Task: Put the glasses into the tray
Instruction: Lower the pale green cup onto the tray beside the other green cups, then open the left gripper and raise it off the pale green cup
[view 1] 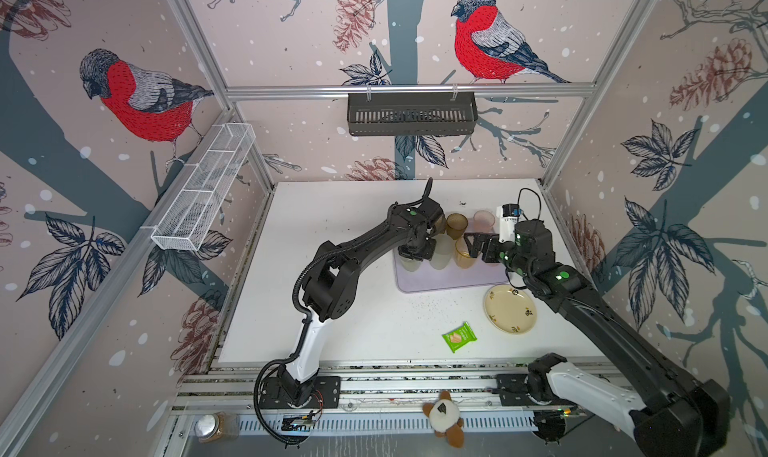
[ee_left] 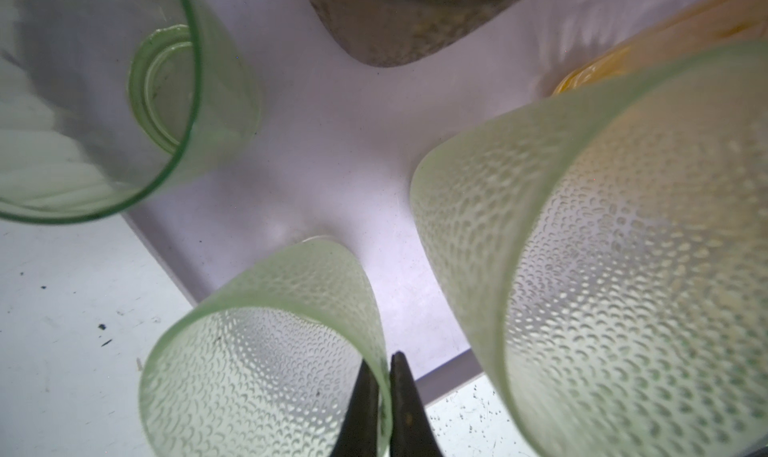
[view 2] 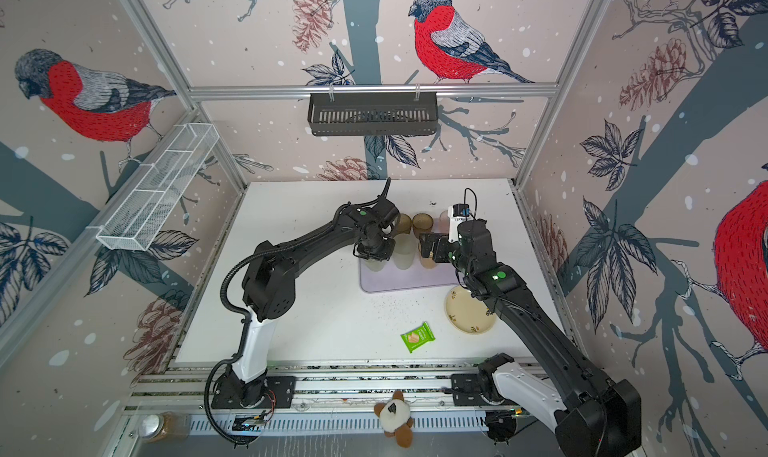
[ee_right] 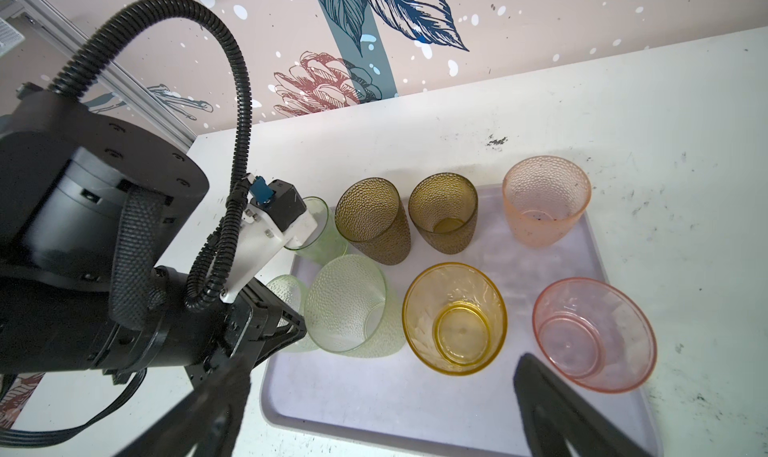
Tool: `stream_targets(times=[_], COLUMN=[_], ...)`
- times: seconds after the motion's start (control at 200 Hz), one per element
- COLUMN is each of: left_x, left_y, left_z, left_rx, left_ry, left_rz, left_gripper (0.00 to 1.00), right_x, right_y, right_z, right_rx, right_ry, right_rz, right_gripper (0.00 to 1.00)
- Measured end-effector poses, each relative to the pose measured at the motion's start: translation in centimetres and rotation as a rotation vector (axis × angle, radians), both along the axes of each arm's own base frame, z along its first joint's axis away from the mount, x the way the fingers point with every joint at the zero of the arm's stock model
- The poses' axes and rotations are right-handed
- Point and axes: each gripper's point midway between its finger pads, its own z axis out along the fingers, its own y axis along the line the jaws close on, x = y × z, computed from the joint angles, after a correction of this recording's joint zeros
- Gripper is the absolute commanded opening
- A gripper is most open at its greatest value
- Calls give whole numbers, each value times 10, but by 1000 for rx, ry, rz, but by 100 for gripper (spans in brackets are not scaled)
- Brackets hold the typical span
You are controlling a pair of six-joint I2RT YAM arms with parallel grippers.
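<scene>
We saw the left gripper (ee_left: pixel 384 396) pinching the wall of a dimpled green tumbler (ee_left: pixel 257 351), low in the left wrist view, at the corner of the tray (ee_left: pixel 332 143). The right gripper (ee_right: pixel 384 361) hung spread wide over the other glasses (ee_right: pixel 455 317), which sat in the tray mid-frame.

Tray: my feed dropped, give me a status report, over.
Left pincer shut on small green tumbler rim, at tray corner. Right pincer open above tray. All eight glasses inside tray. No obstruction seen.
</scene>
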Motion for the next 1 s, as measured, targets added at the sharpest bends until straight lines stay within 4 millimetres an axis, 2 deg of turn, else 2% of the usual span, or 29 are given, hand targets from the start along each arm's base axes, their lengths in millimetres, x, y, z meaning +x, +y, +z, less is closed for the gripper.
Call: stream_targets(times=[0.655,1.001], left_x=[1,3], left_y=[-1,-4], left_z=[0,7], left_rx=[-1,-14], left_ry=[-1,-13], left_rz=[0,1], left_gripper=[14,17], right_x=[2,2], right_y=[-1,-2], right_z=[-1,2], right_rx=[1,5], right_ry=[1,-9], right_rz=[-2,-3], right_gripper=[100,99])
